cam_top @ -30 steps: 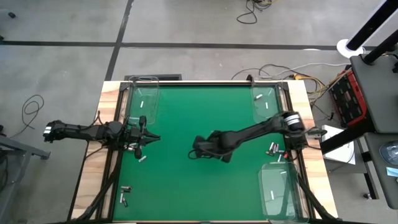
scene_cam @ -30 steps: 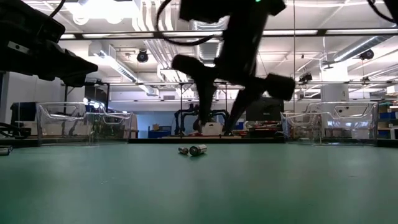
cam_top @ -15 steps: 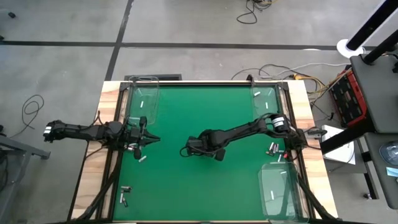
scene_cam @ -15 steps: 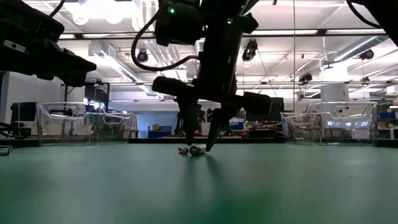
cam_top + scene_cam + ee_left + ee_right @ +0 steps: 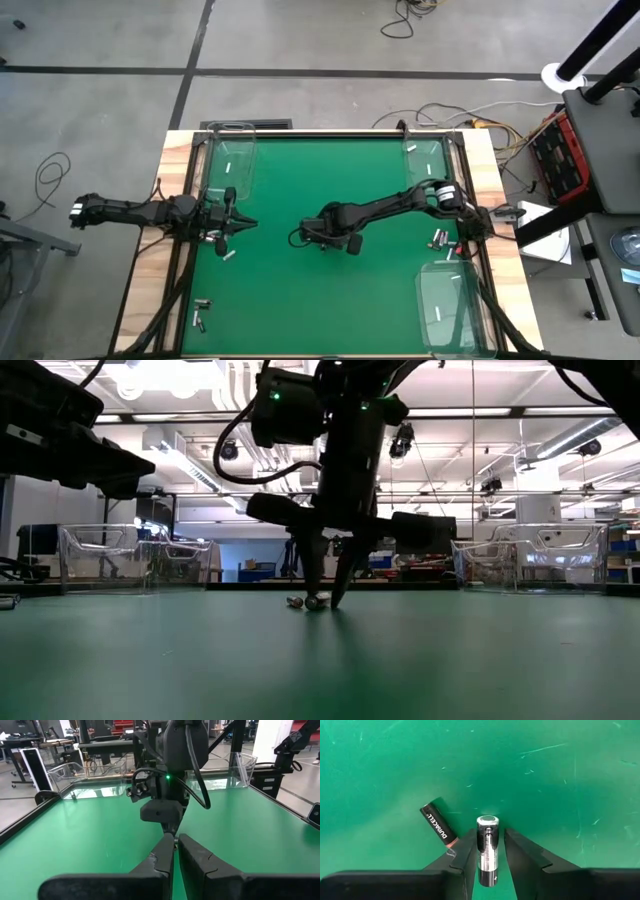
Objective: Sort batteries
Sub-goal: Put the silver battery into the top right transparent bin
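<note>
Two batteries lie side by side on the green mat near the table's middle. One is silver and black [image 5: 487, 860], the other dark with a copper end [image 5: 438, 826]. My right gripper [image 5: 489, 831] is down at the mat there [image 5: 322, 600], open, one finger on either side of the silver-black battery. The dark battery lies just outside one finger. I cannot see either finger touching a battery. My left gripper [image 5: 240, 222] waits shut at the table's left edge, holding nothing that shows. More batteries lie at the left [image 5: 228, 254], the near left [image 5: 200, 312] and the right [image 5: 438, 238].
Clear plastic trays stand at the far left [image 5: 228, 160], the far right [image 5: 425, 160] and the near right corner [image 5: 445, 305], each with a small whitish piece inside. Open green mat lies between the two arms and toward the near edge.
My right gripper has gone toward the table's left edge and down to the mat. Its fingers now stand around the silver-black battery of the middle pair. The batteries have not moved.
</note>
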